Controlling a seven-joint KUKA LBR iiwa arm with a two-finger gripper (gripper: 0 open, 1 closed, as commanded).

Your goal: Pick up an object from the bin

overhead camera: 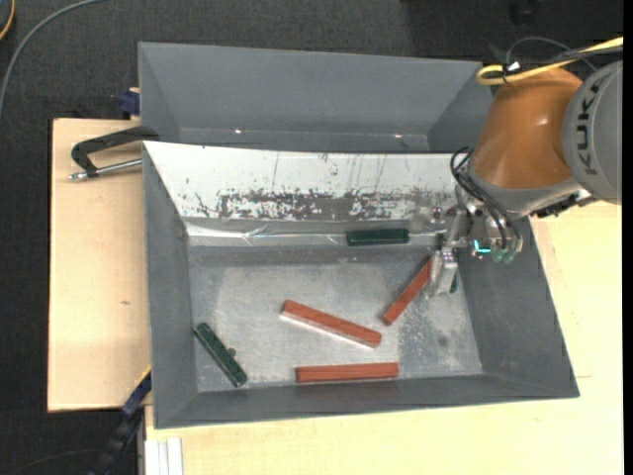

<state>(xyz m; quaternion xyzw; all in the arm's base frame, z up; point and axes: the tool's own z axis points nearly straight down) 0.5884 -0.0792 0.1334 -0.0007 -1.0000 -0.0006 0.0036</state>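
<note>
1. At the right side of the bin [297,97], near the back wall, the fingers [447,271] are clamped on the upper end of a short red bar [406,298]. That end sits right at the fingertips.
2. The red bar's long axis runs on a diagonal. Its gripped end points up and to the right towards the wrist, and its free end points down and to the left, at or near the bin floor. It looks tilted rather than flat, though how far the low end is off the floor cannot be told.
3. The hold is at one tip, not the middle, so the bar is likely to swing or pivot. A good lift would go straight up with a firm clamp, and any sideways move should wait until the low end is clear of the floor.
4. The nearest neighbours are a dark green bar [377,236] lying level along the back wall, just beside the fingers, and a second red bar [330,324] lying flat near the free end.
5. Further out, a third red bar [347,372] lies along the front wall and another green bar [220,354] lies in the front left corner. Both are well apart from the lift path.
</note>
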